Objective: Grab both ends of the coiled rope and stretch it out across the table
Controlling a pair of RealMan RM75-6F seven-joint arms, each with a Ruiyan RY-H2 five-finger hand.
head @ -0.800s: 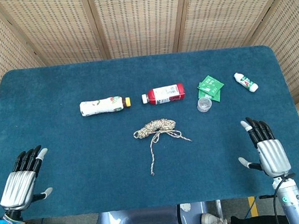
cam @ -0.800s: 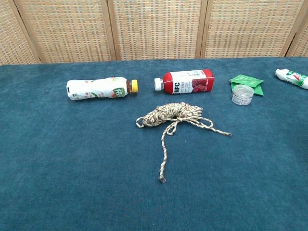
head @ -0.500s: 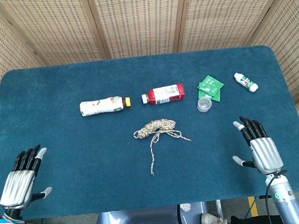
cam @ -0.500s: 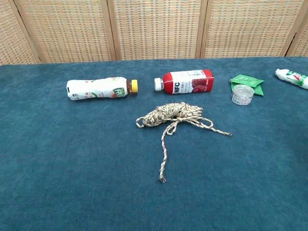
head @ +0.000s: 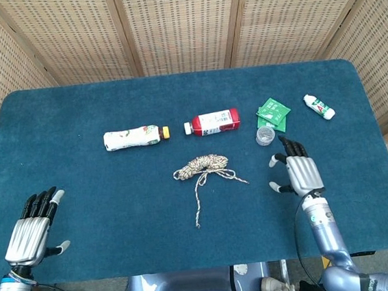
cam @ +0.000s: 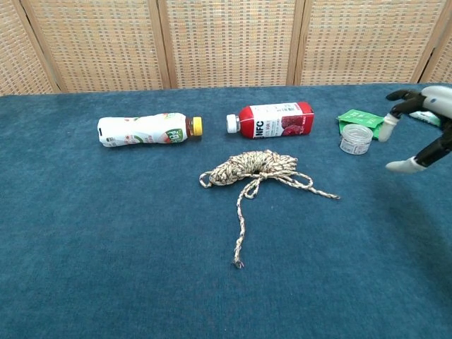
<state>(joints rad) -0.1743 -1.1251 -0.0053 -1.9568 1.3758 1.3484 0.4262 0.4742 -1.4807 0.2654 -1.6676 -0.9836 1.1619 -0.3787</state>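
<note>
As right hand (head: 300, 173) neared rope (head: 203, 166) | both hands seemingly spread, empty | rope unmoved

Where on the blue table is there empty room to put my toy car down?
The widest bare patch of blue table lies between the left hand and the beige coiled rope. The strip behind the white bottle and red bottle is bare too. It is crowded near the right hand, by the clear cup and green packets.
</note>
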